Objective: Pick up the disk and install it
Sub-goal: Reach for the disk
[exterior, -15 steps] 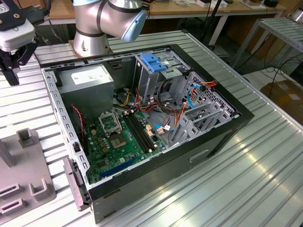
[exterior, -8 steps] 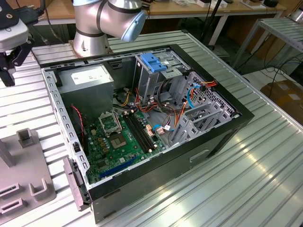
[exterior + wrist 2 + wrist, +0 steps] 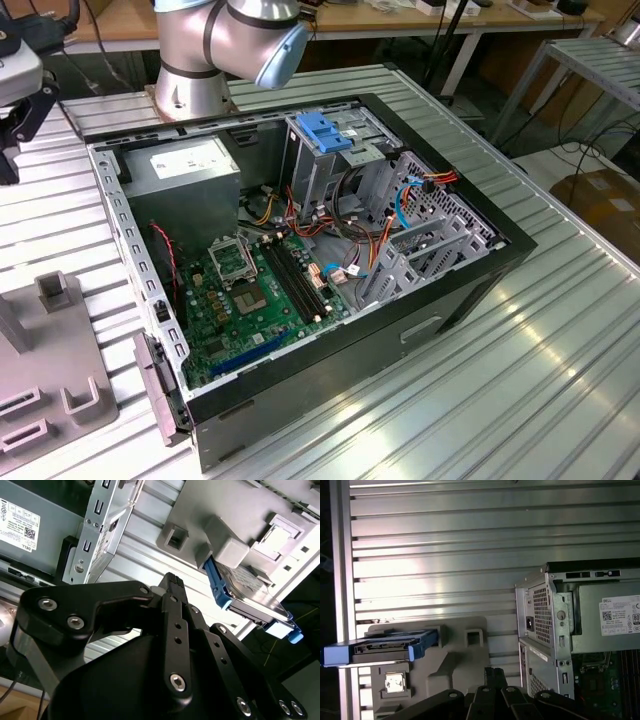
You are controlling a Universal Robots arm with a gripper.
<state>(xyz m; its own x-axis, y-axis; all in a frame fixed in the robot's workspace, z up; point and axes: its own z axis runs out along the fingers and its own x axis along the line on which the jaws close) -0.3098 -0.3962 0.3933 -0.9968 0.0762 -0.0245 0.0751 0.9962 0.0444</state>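
Observation:
The disk (image 3: 385, 645) is a grey metal drive in a bright blue side-rail frame. It stands on edge in a slot of a grey plastic fixture (image 3: 462, 655) on the ribbed metal table. The second wrist view shows the disk (image 3: 250, 592) by its flat metal face and blue rail. My gripper (image 3: 494, 672) hangs above the table between the fixture and the computer case, apart from the disk. Its black fingers (image 3: 172, 587) are shut together with nothing between them.
The open computer case (image 3: 480, 290) lies on the table with its motherboard (image 3: 255, 295), power supply (image 3: 185, 165) and loose cables exposed. A tall metal drive cage (image 3: 315, 170) topped by a blue bracket (image 3: 325, 130) stands at the back. The arm's base (image 3: 195, 60) rises behind the case.

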